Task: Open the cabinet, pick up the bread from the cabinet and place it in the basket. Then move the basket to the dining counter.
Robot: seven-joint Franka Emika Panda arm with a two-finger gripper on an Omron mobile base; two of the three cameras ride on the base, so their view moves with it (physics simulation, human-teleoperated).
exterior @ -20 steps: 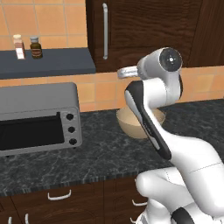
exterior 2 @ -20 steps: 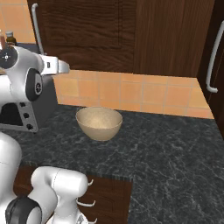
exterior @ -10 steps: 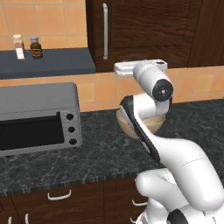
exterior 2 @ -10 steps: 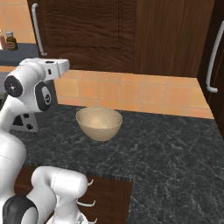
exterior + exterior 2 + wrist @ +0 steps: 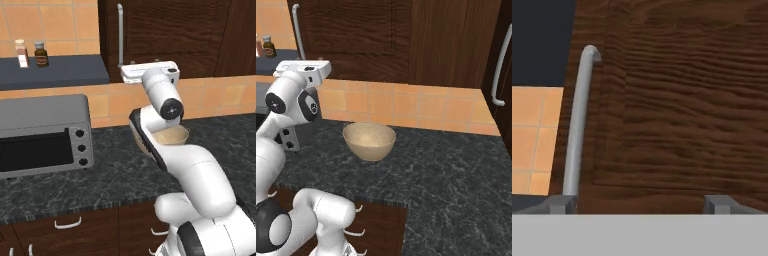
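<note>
Hand view shows the hand (image 5: pixel 640 204) wide open before the cabinet (image 5: pixel 682 100); shift it toward the handle (image 5: pixel 578 120), until both fingers enclose the bar.

The black granite worktop (image 5: pixel 456 170) carries the basket (image 5: pixel 369 141) and a toaster oven (image 5: pixel 42 134).

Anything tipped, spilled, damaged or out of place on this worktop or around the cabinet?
Nothing stands out. The basket sits upright on the black worktop, the toaster oven is square to the wall, and the cabinet door is shut with its handle intact. The open gripper faces the door.
</note>
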